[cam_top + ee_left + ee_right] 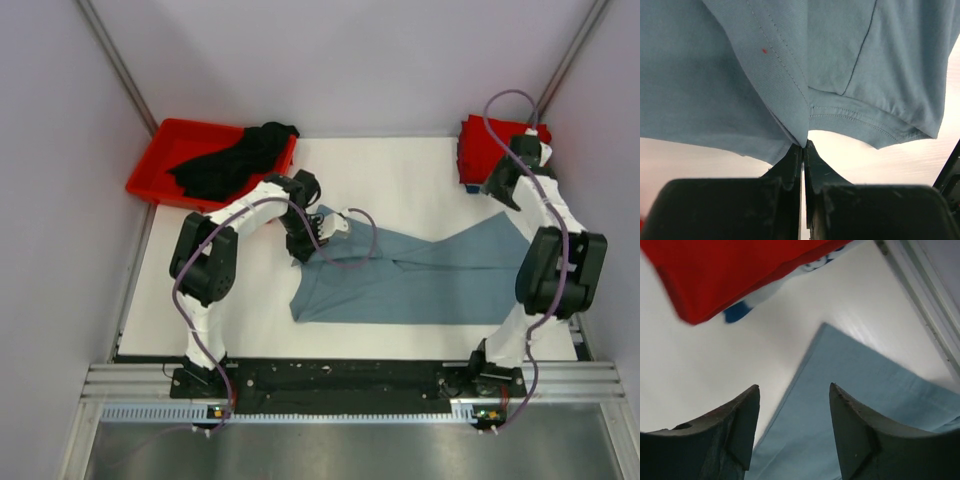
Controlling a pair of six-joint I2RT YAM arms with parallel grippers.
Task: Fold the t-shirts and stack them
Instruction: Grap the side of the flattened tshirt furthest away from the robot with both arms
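Grey-blue t-shirt (420,275) lies spread on the white table (400,170). At its left edge the left gripper (804,145) pinches a fold, jaws closed on the cloth. Over its far right corner the right gripper (794,387) hangs with jaws apart, holding nothing. Beyond that corner sits the red t-shirt (478,145). Far left of the grey-blue shirt, the black t-shirt (230,160) drapes over the red bin (160,170).
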